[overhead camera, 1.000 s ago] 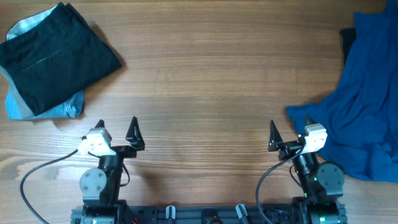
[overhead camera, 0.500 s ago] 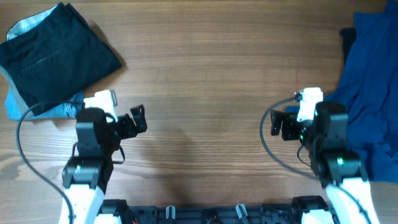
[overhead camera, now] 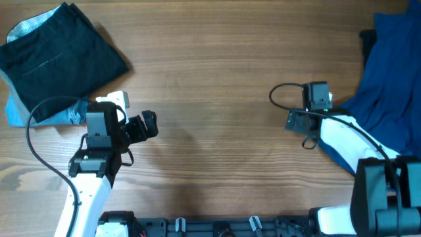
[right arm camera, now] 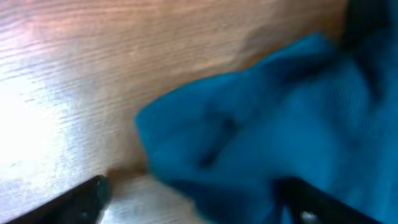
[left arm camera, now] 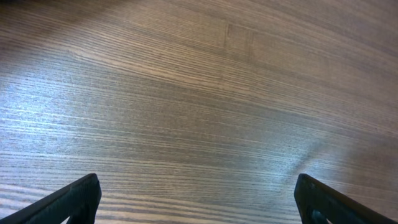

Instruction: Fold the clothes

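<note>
A large deep-blue shirt [overhead camera: 389, 79] lies crumpled at the table's right edge. Its left corner fills the right wrist view [right arm camera: 267, 118], blurred. My right gripper [overhead camera: 296, 122] is open and is down at the table around that corner; in its own view [right arm camera: 199, 196] the fabric lies between the spread fingers, untouched as far as I can tell. A folded black garment [overhead camera: 62, 62] rests on a pale-blue denim piece [overhead camera: 52, 117] at the far left. My left gripper [overhead camera: 148, 125] is open and empty over bare wood [left arm camera: 198, 190], right of that stack.
A small dark piece [overhead camera: 366, 41] pokes out at the blue shirt's upper left edge. The wooden table [overhead camera: 210, 66] spans the view. The arm bases sit along the front edge [overhead camera: 217, 227].
Both arms came down from their rest pose at the front edge. The left one reached forward beside the black stack. The right one swung out to the blue shirt's left corner.
</note>
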